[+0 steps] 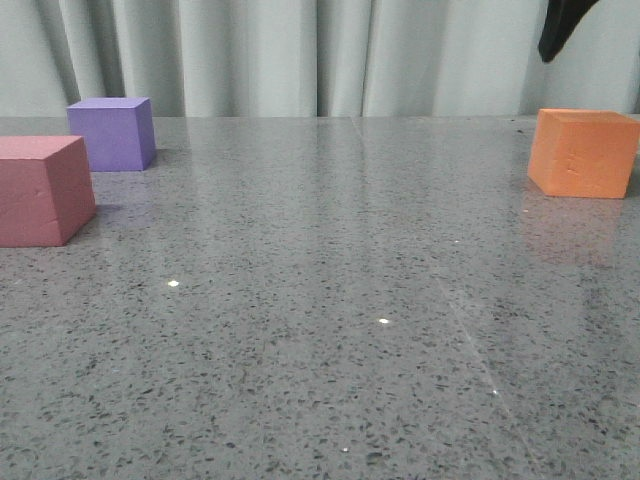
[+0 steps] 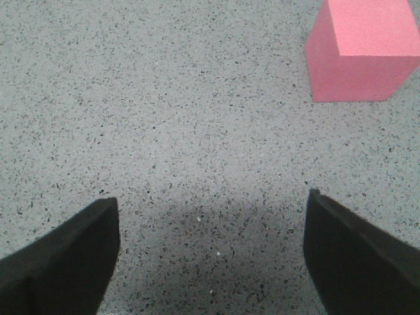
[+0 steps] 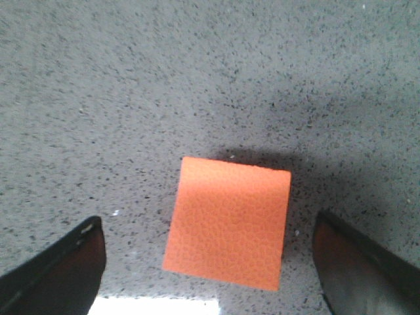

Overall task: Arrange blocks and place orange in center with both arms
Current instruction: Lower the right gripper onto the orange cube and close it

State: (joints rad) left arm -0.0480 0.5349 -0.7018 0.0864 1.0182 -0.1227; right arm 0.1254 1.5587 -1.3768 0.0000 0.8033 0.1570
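I have a grey speckled stone counter (image 1: 330, 330) under the rig, glossy enough to carry soft reflections and a few bright glints; behind its far edge hangs a pale, pleated curtain (image 1: 300, 55) across the whole width of the front view.

On the front camera the pink cube (image 1: 42, 190) sits at the left edge, partly cut off by the frame; the purple cube (image 1: 112, 133) stands just behind it and slightly toward the middle, apart from it; the orange cube (image 1: 584, 152) rests well apart from both, far over on the right, with faint dents on its facing side; the middle of the counter lies between them.

My right gripper (image 3: 210, 262) hangs above the orange cube (image 3: 228, 222); its two black fingers (image 3: 56, 269) are spread wide, one on either side of the cube, neither touching it; the cube lies between them, turned slightly askew; on the front view only a dark tip (image 1: 562, 28) of that arm shows at the top right, above the cube.

My left gripper (image 2: 211, 256) is also spread wide, its fingers (image 2: 65, 262) holding nothing, only bare counter (image 2: 164, 118) between them; the pink cube (image 2: 362, 51) lies ahead and off to one side, well clear of the fingers.
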